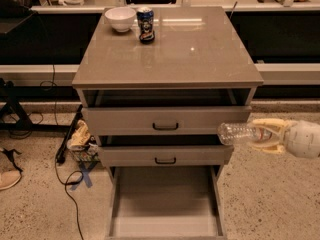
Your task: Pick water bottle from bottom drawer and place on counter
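Observation:
My gripper (267, 135) comes in from the right edge, level with the upper drawers, just right of the cabinet. Its pale fingers (270, 124) are shut on the water bottle (239, 132), a clear ribbed bottle held lying on its side with its end pointing left over the cabinet's right corner. The bottom drawer (165, 204) is pulled out below, its flat floor bare. The counter (170, 49) is the glossy grey-beige top above, up and left of the gripper.
A white bowl (120, 18) and a dark blue printed can (145, 24) stand at the counter's far left. Two shallower drawers with black handles (165, 127) are partly pulled out. Cables (67, 184) and clutter (80, 136) lie on the speckled floor at left.

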Robot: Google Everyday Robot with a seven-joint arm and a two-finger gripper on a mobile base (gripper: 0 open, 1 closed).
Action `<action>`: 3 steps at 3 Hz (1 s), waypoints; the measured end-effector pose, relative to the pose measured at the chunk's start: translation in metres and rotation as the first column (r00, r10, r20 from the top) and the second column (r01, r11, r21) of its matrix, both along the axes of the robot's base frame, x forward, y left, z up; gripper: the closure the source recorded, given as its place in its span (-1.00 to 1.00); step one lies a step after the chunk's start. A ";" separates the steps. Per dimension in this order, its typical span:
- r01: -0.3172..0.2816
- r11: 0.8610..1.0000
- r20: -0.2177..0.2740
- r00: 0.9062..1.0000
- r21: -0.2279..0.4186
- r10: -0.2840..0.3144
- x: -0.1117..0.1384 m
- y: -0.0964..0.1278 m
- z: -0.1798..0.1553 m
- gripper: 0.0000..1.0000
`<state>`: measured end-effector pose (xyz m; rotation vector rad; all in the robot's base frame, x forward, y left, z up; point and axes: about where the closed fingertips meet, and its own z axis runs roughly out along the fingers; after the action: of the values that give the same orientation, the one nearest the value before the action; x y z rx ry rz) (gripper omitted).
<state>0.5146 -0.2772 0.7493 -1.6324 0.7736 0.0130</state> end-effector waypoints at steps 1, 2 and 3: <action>-0.058 0.992 0.062 0.996 -0.115 0.066 0.011 0.009 0.052 1.00; -0.116 0.964 0.084 0.987 -0.239 0.139 0.032 0.020 0.097 1.00; -0.116 0.944 0.100 0.983 -0.310 0.154 0.064 0.031 0.125 1.00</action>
<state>0.5788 -0.2458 0.8743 -1.9569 0.5877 -0.1128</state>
